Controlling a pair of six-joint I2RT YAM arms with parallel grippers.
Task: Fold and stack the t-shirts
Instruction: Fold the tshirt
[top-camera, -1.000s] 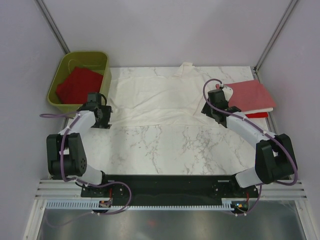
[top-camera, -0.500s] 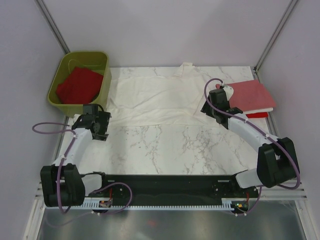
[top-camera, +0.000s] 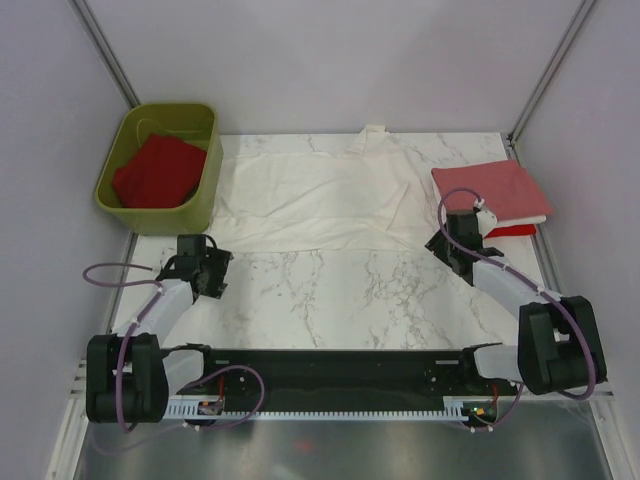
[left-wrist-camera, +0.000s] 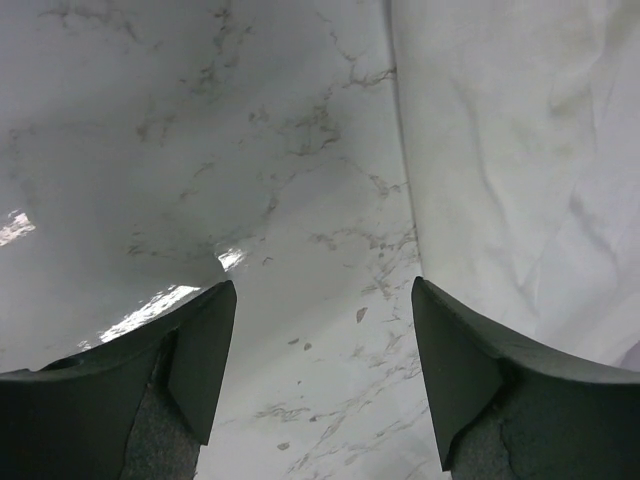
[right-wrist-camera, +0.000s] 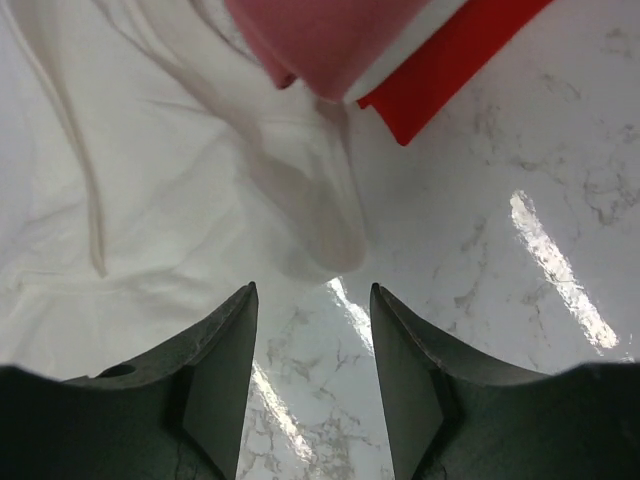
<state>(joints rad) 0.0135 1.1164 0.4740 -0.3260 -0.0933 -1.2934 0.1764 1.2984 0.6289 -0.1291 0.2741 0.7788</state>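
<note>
At the far-left corner of the marble counter (top-camera: 330, 300), the olive-green plastic tub (top-camera: 140, 218) holds a bright red cloth t-shirt (top-camera: 158, 172), parked there, I take it, until its turn. My left tool (left-wrist-camera: 322, 300) hangs released and empty over bare marble, just off the near-left edge of the wide white cloth t-shirt (top-camera: 320, 195). That shirt lies spread across the far half, presumably laid out for folding. My right tool (right-wrist-camera: 312, 300) is spread too, gripping nothing, at that shirt's near-right corner. At the right edge sits the stack, a folded salmon pink t-shirt (top-camera: 492, 188) on top and a folded red t-shirt (top-camera: 512, 230) lowest, clear of the folding area.
</note>
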